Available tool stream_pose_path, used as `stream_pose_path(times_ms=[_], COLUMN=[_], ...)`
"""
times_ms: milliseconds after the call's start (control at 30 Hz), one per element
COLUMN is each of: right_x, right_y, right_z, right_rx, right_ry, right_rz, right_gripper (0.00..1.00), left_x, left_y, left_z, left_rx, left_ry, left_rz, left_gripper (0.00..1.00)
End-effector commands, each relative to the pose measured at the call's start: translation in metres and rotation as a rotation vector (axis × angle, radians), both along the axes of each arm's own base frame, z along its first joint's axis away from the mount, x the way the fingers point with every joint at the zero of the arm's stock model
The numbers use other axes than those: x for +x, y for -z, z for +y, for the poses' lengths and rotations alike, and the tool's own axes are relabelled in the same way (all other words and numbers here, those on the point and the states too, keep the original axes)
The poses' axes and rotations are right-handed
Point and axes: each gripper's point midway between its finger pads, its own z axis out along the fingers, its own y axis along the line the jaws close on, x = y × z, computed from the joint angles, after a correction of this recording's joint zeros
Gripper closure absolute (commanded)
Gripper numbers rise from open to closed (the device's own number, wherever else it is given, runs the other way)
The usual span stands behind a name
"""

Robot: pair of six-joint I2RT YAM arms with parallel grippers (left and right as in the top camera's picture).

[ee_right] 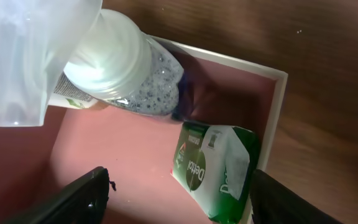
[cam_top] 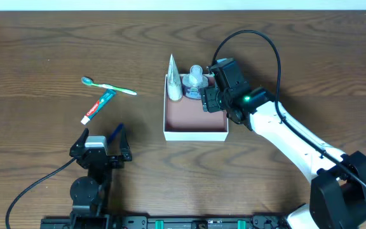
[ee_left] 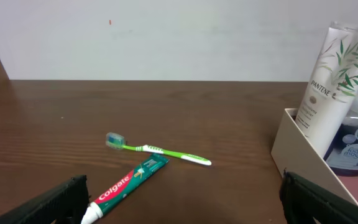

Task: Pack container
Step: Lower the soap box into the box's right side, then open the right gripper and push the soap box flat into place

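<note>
The container is a shallow white box with a pinkish floor, at the table's middle. A white Pantene tube and a clear foam bottle stand along its back wall. A green Dettol pack lies by the right wall. My right gripper hovers open over that corner, its jaws astride the pack without touching it. At the front left, my left gripper is open and empty, well above the table. A toothpaste tube and a green toothbrush lie ahead of it.
The toothbrush and toothpaste lie on bare wood left of the box. A small blue thing shows beside the left gripper's finger. The right arm's black cable arches over the table behind the box.
</note>
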Motion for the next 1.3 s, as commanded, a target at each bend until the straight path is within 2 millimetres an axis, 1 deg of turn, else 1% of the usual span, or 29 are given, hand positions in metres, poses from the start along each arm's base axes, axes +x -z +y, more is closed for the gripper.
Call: stream_pose_path(times_ms=[0,200,367,800,1133,1267], right_x=[0.002,0.002,0.001,-0.005,-0.007,-0.009], right_y=[-0.004,-0.003,0.002,0.004,0.006,0.013], right_z=[0.006,0.006,0.006,0.011,0.01,0.015], right_rx=[-0.014,-0.014,-0.019,-0.013,-0.017,-0.007], right_ry=[-0.021,-0.022,-0.017,-0.04,-0.042,-0.058], right_rz=[-0.018,-0.017,-0.001,0.016,0.025,0.048], right_gripper=[0.27,0.28,0.29,0.29,0.28,0.28], left_x=[-0.001,-0.001,-0.001,-0.001,-0.001,-0.001], left_y=[0.018,0.018,0.018,0.018,0.018,0.018], left_z=[0.003,0.003,0.003,0.003,0.003,0.003], left_rx=[0.018,0.018,0.018,0.018,0.018,0.018], left_ry=[-0.012,-0.012,-0.012,-0.012,-0.012,-0.012], left_rz=[0.053,0.052,0.053,0.053,0.052,0.053], left_gripper=[0.02,0.02,0.02,0.02,0.02,0.02])
